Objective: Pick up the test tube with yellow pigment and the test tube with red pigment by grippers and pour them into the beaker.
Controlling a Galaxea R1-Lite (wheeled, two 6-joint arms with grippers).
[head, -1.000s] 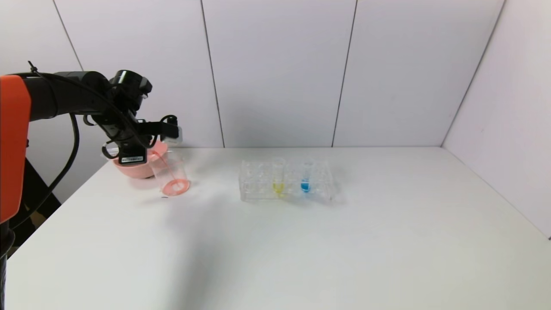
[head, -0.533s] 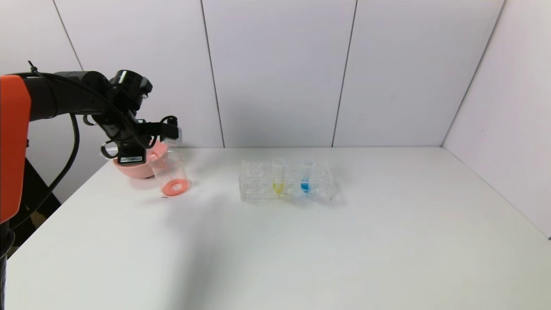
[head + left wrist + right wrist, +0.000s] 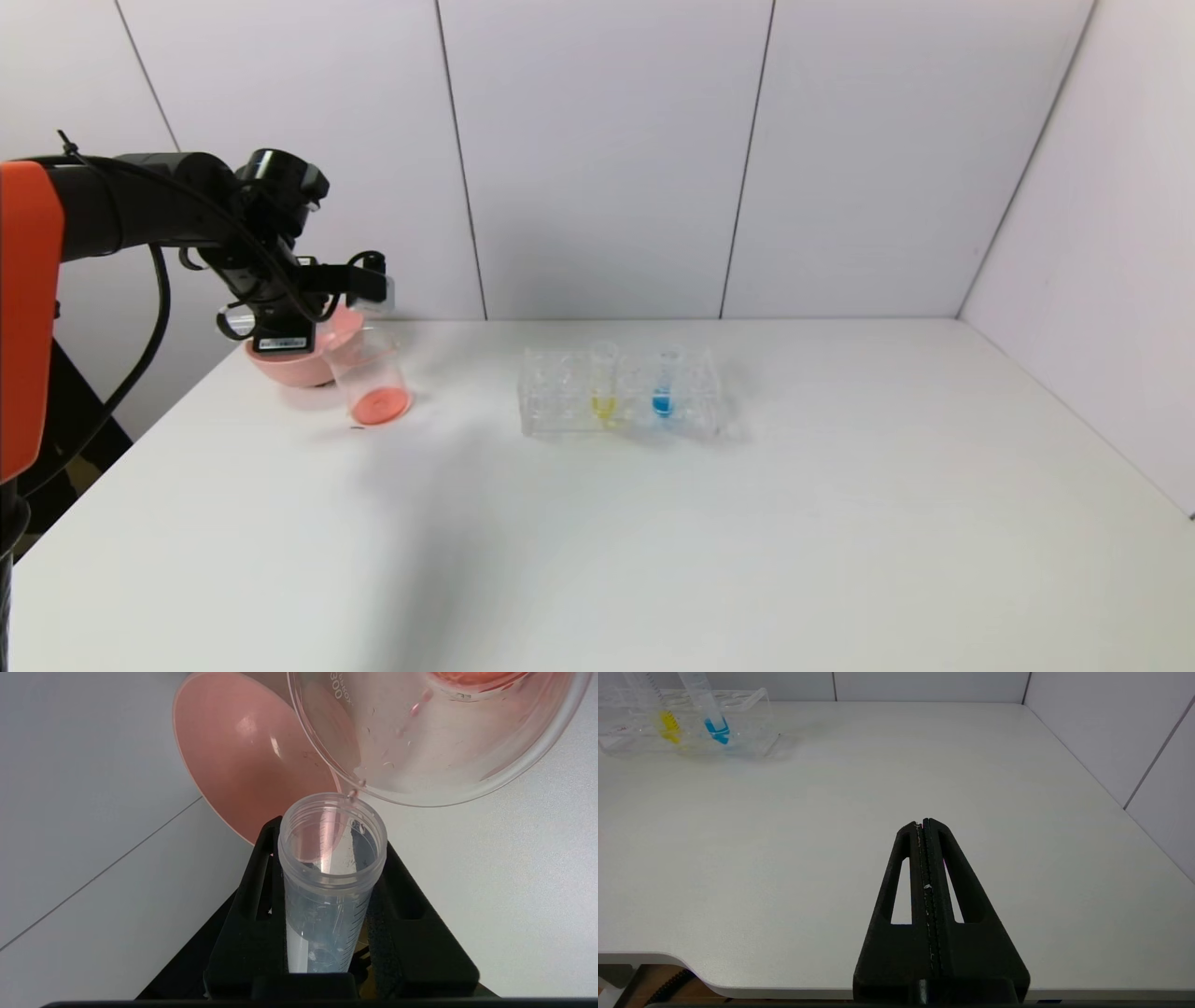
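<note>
My left pincer (image 3: pixel 329 858) is clamped on the test tube with red pigment (image 3: pixel 331 877), one black finger on each side of the clear barrel. I hold it above the far left corner of the counter (image 3: pixel 597 523). The tube's long axis runs out from between my fingers toward the beaker (image 3: pixel 371 378), its open mouth leading and lying at the beaker's rim, its graduated barrel back in my grip. In the left wrist view the tube looks nearly drained, with a droplet at its lip where it meets the beaker's edge. The beaker stands on the counter with a shallow layer of red-orange liquid on its bottom and small drops on its inner wall.

Just behind the beaker, on its left, sits the pink bowl (image 3: pixel 294 359), close enough that in the wrist view the two overlap; I cannot tell whether they touch. Well apart to the right, near the middle of the counter's far half, is the clear tube rack (image 3: pixel 621 392). In it stands the test tube with yellow pigment (image 3: pixel 603 387), roughly upright, mouth up, yellow at its tip, and next to it on the right a tube with blue liquid (image 3: pixel 663 385).

My right pincer (image 3: pixel 924 826) is parked low over the counter's near edge, fingers pressed flat together on nothing.
</note>
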